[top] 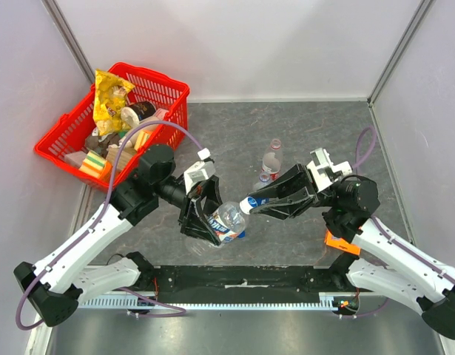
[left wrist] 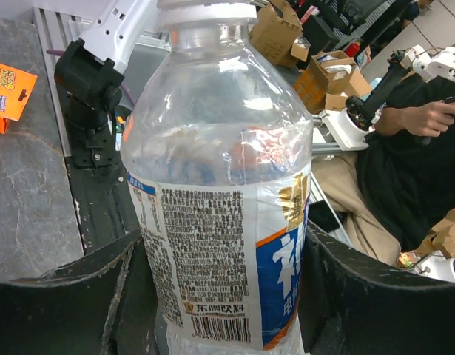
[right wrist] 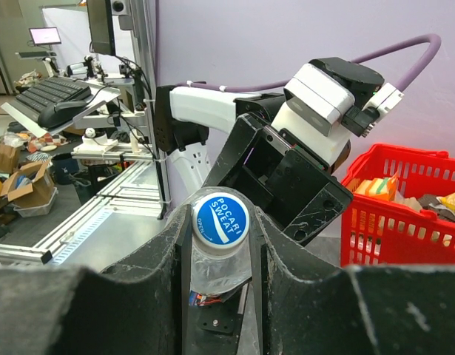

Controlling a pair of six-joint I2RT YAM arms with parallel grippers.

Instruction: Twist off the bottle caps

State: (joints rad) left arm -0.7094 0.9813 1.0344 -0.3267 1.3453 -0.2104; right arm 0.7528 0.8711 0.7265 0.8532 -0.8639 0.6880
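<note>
My left gripper is shut on a clear bottle with a blue and white label and holds it tilted above the table's near edge, neck towards the right. In the left wrist view the bottle fills the gap between both dark fingers. My right gripper is shut on its cap, white with a blue centre, with a finger pressing on each side. A second small clear bottle with a red label and no cap stands on the table behind. The blue cap is in view.
A red basket full of snacks stands at the back left and also shows in the right wrist view. An orange tag lies by the right arm's base. Grey walls close the table's sides and back.
</note>
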